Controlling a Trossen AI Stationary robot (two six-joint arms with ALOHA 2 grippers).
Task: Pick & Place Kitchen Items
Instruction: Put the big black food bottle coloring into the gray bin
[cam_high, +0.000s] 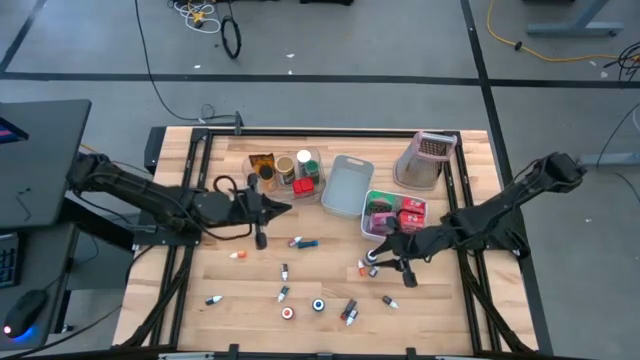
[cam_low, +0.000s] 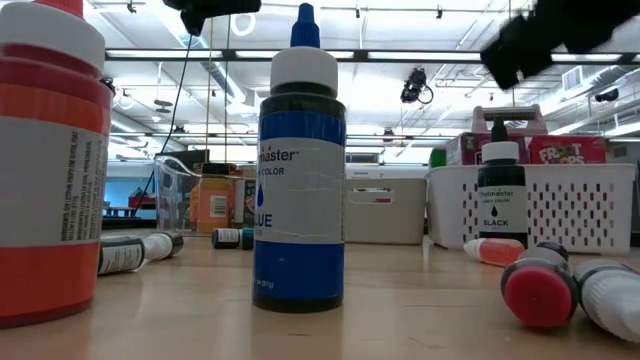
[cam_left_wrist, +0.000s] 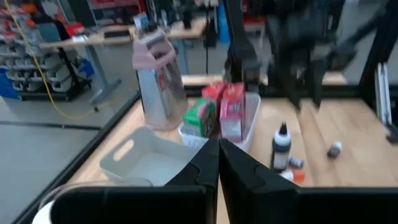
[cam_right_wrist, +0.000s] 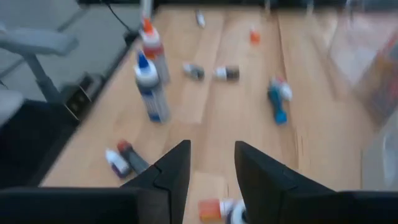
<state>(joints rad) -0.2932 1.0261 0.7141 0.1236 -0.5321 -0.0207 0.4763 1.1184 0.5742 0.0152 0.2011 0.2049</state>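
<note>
Closest to the low camera stands an upright bottle with an orange-and-white label (cam_low: 48, 165), and just beside it a small upright bottle of blue food colour with a white cap and blue tip (cam_low: 298, 165); a red-capped bottle (cam_low: 540, 290) lies on its side on the wood nearby, and a black-capped bottle marked black (cam_low: 500, 190) stands in front of a white perforated basket (cam_high: 372, 228). That basket holds red, pink and green boxes (cam_left_wrist: 217, 112). More tiny bottles with coloured caps are scattered across the wooden tabletop (cam_high: 330, 270), most lying flat, among them a blue-capped one (cam_high: 306, 243) near the middle. Short lidded jars and an orange packet (cam_high: 285, 170) sit in a clear bin at the far side, next to an empty grey rectangular bin (cam_high: 346, 185) and a pink-topped metal grater (cam_high: 425, 160). Over the table's left-centre hovers the left gripper (cam_high: 285, 208), fingers pressed together and empty, pointing toward the bins. Just in front of the white basket, the right gripper (cam_high: 376, 259) hangs well above the table with its fingers spread apart and nothing between them, a small bottle with an orange tip (cam_right_wrist: 214, 208) lying on the wood right below.
</note>
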